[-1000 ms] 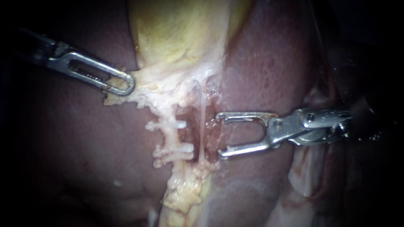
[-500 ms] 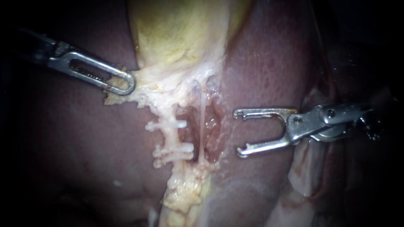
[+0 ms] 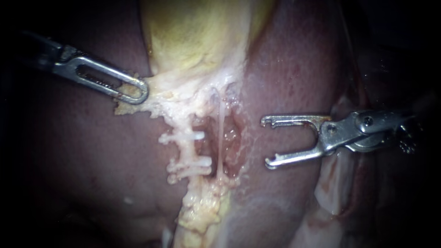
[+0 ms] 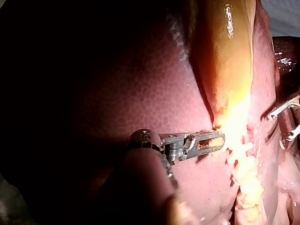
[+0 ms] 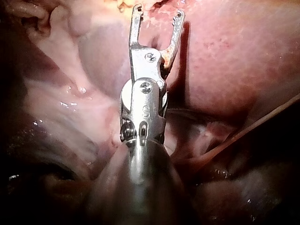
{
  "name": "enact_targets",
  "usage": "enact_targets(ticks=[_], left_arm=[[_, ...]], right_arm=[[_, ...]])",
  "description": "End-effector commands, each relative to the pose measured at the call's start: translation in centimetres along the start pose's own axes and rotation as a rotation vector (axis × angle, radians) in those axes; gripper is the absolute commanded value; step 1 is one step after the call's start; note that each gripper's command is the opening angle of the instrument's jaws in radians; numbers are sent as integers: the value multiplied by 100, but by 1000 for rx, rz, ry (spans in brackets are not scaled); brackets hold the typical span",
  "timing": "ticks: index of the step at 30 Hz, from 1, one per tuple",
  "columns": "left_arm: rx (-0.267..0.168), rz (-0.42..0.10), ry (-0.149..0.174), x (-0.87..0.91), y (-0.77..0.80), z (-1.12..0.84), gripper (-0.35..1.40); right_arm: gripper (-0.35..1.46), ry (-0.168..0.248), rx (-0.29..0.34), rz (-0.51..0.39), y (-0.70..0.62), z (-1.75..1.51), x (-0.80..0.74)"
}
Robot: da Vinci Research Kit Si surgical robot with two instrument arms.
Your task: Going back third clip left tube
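The left tube runs down from the yellow gallbladder. White clips cross it: one higher and two close together lower. The right tube is a thin pale strand beside it. My right instrument stands to the right of both tubes, jaws open and empty, touching neither. In the right wrist view its jaws gape over liver. My left instrument is shut on pale tissue at the gallbladder's lower edge and holds it to the left; the left wrist view shows the same grip.
Dark red liver surrounds the tubes on both sides. A strip of yellow fat runs on below the clips. Pale folded tissue lies under the right instrument's shaft.
My right instrument has drawn back to the right, away from the tubes, with its jaws still open and empty. The left instrument and the clips have not moved.
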Motion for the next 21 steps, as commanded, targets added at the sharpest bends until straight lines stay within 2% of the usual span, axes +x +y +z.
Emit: enact_targets(ticks=[1, 11, 21], left_arm=[[5, 0, 3, 0, -1, 4, -35], [11, 2, 6, 4, -12, 32, -35], [8, 3, 2, 5, -13, 40, -35]], right_arm=[[50, 0, 0, 0, 0, 0, 0], [50, 1, 0, 0, -2, 1, 1], [50, 1, 0, 0, -3, 1, 2]])
